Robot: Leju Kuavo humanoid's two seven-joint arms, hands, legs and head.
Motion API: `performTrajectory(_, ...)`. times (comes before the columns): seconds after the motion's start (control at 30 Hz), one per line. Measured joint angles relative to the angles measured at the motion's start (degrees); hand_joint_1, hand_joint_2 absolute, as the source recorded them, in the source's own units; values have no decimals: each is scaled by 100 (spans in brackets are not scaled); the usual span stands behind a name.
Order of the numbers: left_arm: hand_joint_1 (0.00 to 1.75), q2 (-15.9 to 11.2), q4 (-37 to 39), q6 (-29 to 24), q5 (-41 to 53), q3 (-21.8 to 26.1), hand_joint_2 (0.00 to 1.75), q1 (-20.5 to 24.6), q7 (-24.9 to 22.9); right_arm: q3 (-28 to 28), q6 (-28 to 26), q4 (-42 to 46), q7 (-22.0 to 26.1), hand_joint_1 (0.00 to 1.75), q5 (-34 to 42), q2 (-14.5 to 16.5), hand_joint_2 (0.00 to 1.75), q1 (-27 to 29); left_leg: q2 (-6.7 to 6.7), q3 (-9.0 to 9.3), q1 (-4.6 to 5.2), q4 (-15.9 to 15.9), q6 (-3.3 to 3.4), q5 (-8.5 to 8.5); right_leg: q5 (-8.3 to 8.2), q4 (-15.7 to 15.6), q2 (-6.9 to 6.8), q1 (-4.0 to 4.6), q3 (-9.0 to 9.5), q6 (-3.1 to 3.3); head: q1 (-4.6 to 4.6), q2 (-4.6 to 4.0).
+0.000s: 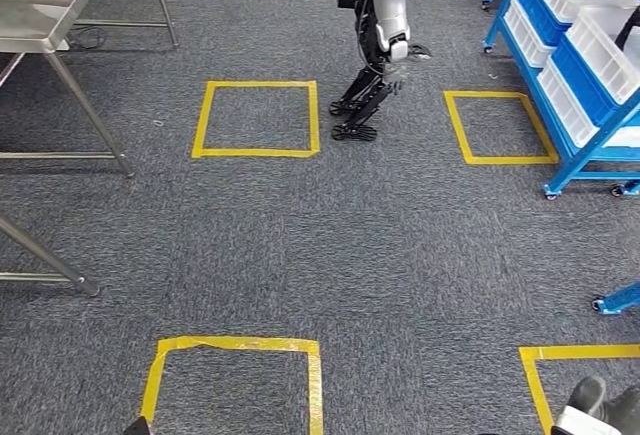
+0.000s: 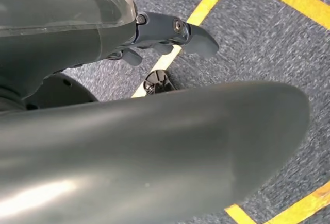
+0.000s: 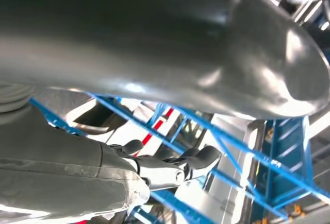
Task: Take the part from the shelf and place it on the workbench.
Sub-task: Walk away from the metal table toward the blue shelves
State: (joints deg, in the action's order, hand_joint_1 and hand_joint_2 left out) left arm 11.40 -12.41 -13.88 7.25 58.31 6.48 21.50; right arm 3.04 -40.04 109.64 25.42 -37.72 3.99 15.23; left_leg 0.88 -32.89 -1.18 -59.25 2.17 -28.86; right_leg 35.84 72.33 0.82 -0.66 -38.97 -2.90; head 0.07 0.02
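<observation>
Part could not be picked out for sure. Dark shapes lay in the white bins [image 1: 596, 50] on the blue shelf [image 1: 562, 130]; can't tell which one was the part. Neither hand had it.

Right hand [image 3: 128, 49] pointed toward the shelf, whose blue frame bars crossed just past its fingertips. Thick grey thumb ran long and straight, and the dark fingers [image 3: 194, 161] were stretched out flat, well apart from the thumb. Nothing sat between them and they touched nothing.

Left hand [image 2: 128, 147] hung low, pointing down at the grey carpet [image 2: 268, 38]. Thumb was straight and the dark fingers [image 2: 186, 32] were extended and apart from it, with the hand spread and holding nothing. Yellow tape lines [image 2: 202, 10] on the floor lay beyond the fingertips.

Metal table [image 1: 45, 10] stood well off on the left hand's side, far from both hands, with something pale on its top, blurred. Yellow tape squares [image 1: 256, 117] marked the carpet ahead of the hands. Another robot [image 1: 381, 40] stood further ahead, between the table and the shelf, closer to the shelf, one silver arm hanging down.
</observation>
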Motion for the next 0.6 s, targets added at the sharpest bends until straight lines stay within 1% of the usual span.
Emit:
performTrajectory(0.03, 0, -2, 0, -1, -2, 0, 0, -4, 2, 2, 0, -1, 0, 0, 1, 1, 0, 8, 54, 9, 0, -1, -1, -13, 1, 170, -21, -11, -104, -19, 0, 0)
performTrajectory(0.07, 0, -3, 0, -1, -3, 0, 0, -6, 3, 3, 0, -1, 0, 0, 1, 1, 0, 13, 100, 25, -1, -1, -8, -28, -108, 119, -39, -19, -98, -30, -1, 0)
performTrajectory(0.1, 0, -1, 0, 0, -3, 0, 0, -4, 4, 4, 0, 0, 0, 0, 2, 1, 0, 15, 145, 54, -4, -1, -19, -48, -318, -173, -76, -24, 30, -33, -1, 0)
performTrajectory(0.13, 0, 2, 0, 1, -3, 0, 0, -1, 4, 6, 0, 1, 0, 0, 2, 1, 0, 13, 185, 88, -5, 1, -37, -71, -545, -596, -162, -22, 226, -28, -1, 0)
performTrajectory(0.17, 0, 5, 0, 2, -3, 0, 0, 1, 5, 6, 1, 0, -1, 0, 2, 1, 0, 8, 220, 120, 5, 1, -62, -94, -704, -982, -259, 0, 408, -9, 0, 0)
performTrajectory(0.2, 0, 7, 0, 2, -3, 0, 0, 1, 5, 5, 1, 1, -1, 0, 2, 1, 0, 4, 253, 145, 15, 2, -90, -115, -801, -1266, -333, 22, 540, 26, -4, 0)
performTrajectory(0.23, 0, 7, 0, 2, -3, 0, 0, 0, 5, 6, 1, 1, -1, 0, 2, 1, 0, 4, 286, 161, 27, 6, -120, -131, -811, -1388, -375, 45, 591, 63, -8, 0)
performTrajectory(0.27, 0, 8, 0, 3, -3, 0, 0, 0, 4, 7, 1, 1, -1, 0, 3, 1, 0, 7, 326, 178, 32, 15, -149, -140, -788, -1400, -351, 70, 591, 103, -11, 0)
performTrajectory(0.3, 0, 8, 0, 4, -3, 0, 0, 2, 3, 10, 1, 5, 0, 0, 2, 1, 0, 14, 366, 200, 25, 30, -184, -151, -792, -1409, -296, 68, 590, 150, -15, 0)
performTrajectory(0.33, 0, 8, 0, 5, -3, 0, 0, 8, 2, 15, 1, 10, 1, 0, 3, 3, 0, 20, 357, 218, 20, 1, -220, -189, -799, -1427, -247, 61, 603, 190, -14, 0)
performTrajectory(0.37, 0, 7, 1, 8, -3, 0, 0, 12, 0, 20, 0, 16, 1, 0, 3, 5, 0, 19, 295, 202, 16, -99, -248, -266, -808, -1447, -198, 50, 619, 239, -16, 0)
performTrajectory(0.4, 0, 6, 1, 9, -3, 0, 0, 13, -1, 25, 1, 22, 1, 0, 2, 10, 0, 15, 201, 134, 15, -303, -266, -393, -817, -1466, -152, 38, 636, 284, -19, 0)
performTrajectory(0.43, 0, 5, 1, 11, -3, 0, 0, 9, -2, 27, 1, 26, 1, 0, 2, 18, 0, 13, 90, 2, 17, -620, -270, -567, -817, -1472, -106, 34, 645, 316, -21, 0)
performTrajectory(0.47, 0, 4, 1, 13, -3, 0, 0, 3, -3, 30, 2, 26, 0, 0, 2, 23, 0, 11, 18, -179, 19, -993, -263, -744, -812, -1471, -53, 40, 646, 339, -23, 0)
performTrajectory(0.5, 0, 3, 0, 15, -3, 1, 0, -5, -3, 31, 2, 26, 0, 0, 3, 29, 0, 15, -13, -358, 21, -1333, -257, -873, -808, -1470, 7, 48, 649, 350, -24, 0)
performTrajectory(0.53, 0, 1, 0, 17, -3, 1, 0, -11, -3, 32, 2, 26, 0, 0, 3, 32, 0, 19, -28, -486, 22, -1539, -248, -906, -804, -1469, 74, 54, 656, 355, -23, 0)
performTrajectory(0.57, 0, -1, 0, 22, -3, 2, 0, -12, -3, 33, 2, 26, 0, 0, 4, 33, 0, 22, -37, -527, 22, -1545, -236, -821, -799, -1467, 144, 58, 668, 357, -24, 0)
performTrajectory(0.6, 0, -1, 0, 27, -3, 2, 0, -10, -2, 33, 2, 26, 0, 0, 5, 33, 0, 24, -49, -462, 21, -1318, -221, -621, -790, -1465, 213, 59, 687, 355, -24, 0)
